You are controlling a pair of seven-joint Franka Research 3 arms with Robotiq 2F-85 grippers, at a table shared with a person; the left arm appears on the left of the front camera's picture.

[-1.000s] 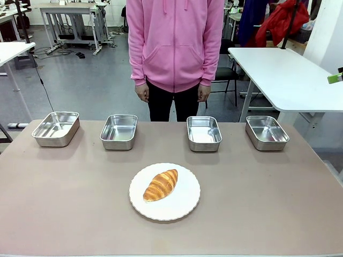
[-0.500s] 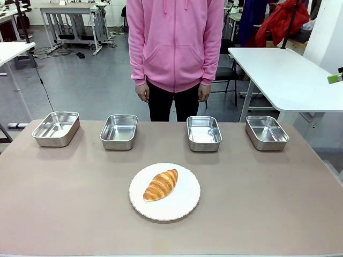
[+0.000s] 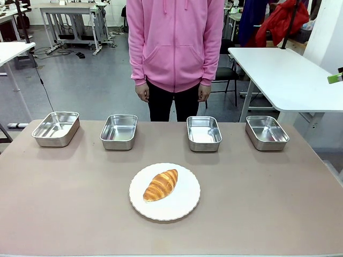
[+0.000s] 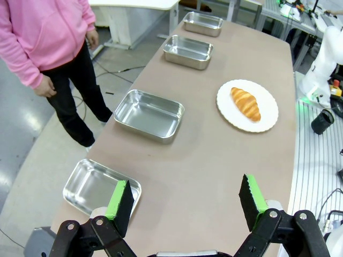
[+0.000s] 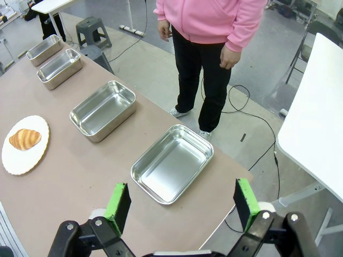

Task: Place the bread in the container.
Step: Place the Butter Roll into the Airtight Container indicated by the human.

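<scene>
Pick first: take the bread [image 3: 161, 184] off the white plate [image 3: 185, 206] mid-worktop [image 3: 268, 203] — pinch across the thick middle, not the tapered ends, with a light squeeze. Can't tell which of four look-alike steel trays [image 3: 204, 145] along the far edge is the container. Seeing left gripper [image 4: 185, 201] and right gripper [image 5: 182, 201] both splayed wide, empty, hovering high over opposite worktop ends — tilted down.
</scene>
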